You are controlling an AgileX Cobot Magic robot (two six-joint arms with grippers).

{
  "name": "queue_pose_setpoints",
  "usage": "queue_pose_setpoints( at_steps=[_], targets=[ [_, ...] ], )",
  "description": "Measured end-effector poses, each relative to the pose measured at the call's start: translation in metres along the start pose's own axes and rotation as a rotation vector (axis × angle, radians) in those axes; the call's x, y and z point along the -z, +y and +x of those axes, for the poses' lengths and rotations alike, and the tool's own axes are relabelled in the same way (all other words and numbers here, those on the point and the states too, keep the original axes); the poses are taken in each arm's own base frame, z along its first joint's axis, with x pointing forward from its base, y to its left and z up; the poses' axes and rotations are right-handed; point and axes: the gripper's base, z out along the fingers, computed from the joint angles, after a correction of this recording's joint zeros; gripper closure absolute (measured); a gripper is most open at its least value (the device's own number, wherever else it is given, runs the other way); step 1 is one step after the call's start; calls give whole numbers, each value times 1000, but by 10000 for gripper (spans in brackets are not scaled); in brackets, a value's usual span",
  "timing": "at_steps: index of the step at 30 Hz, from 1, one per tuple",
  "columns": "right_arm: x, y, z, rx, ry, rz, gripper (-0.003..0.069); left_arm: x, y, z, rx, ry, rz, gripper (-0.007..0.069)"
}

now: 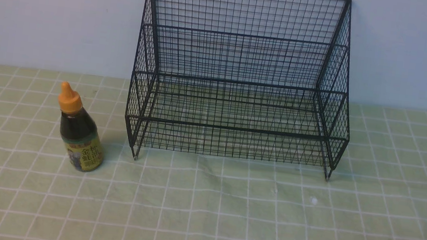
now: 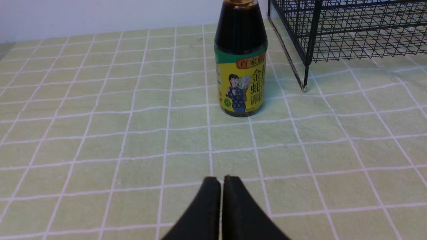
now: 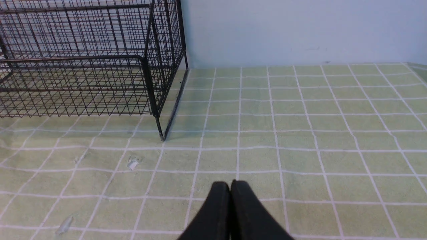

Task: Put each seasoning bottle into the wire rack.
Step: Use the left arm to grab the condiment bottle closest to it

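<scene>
Position of seasoning bottle (image 1: 80, 136): upright on green checked tablecloth (image 1: 225, 219), left of wire rack (image 1: 233, 128), near its front left leg but not touching, outside the rack. Orange nozzle cap on top, label facing the near side. Position of wire rack: far side of cloth, back grid at the wall. State of left gripper (image 2: 221, 181): fingers pressed together, grasping nothing, on the near side of the bottle, well apart. State of right gripper (image 3: 230, 185): fingers pressed together, grasping nothing, near side of the rack's right end.
</scene>
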Motion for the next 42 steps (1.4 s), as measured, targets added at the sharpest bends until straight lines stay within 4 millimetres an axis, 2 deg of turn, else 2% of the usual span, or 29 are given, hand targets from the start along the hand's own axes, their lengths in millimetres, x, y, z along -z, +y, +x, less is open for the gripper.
queue_pose_setpoints(
  at_steps=[20,22,25,29,30,33,34,36,37,39,42],
  targets=[
    [0,0,0,0,0,0,673,0,0,0,-2,-1,0,631],
    [0,0,0,0,0,0,673,0,0,-2,18,-19,5,631],
    [0,0,0,0,0,0,673,0,-2,-10,139,-106,31,631],
    [0,0,0,0,0,0,673,5,0,-28,380,-318,59,631],
    [0,0,0,0,0,0,673,5,1,-30,392,-331,59,631],
    [0,0,0,0,0,0,673,18,14,-53,551,-653,19,631],
    [0,0,0,0,0,0,673,19,14,-54,553,-655,20,631],
    [0,0,0,0,0,0,673,34,17,-76,578,-780,27,631],
    [0,0,0,0,0,0,673,36,17,-81,575,-787,31,631],
    [0,0,0,0,0,0,673,49,13,-114,514,-767,62,631],
    [0,0,0,0,0,0,673,43,4,-152,380,-513,97,631]
  ],
)
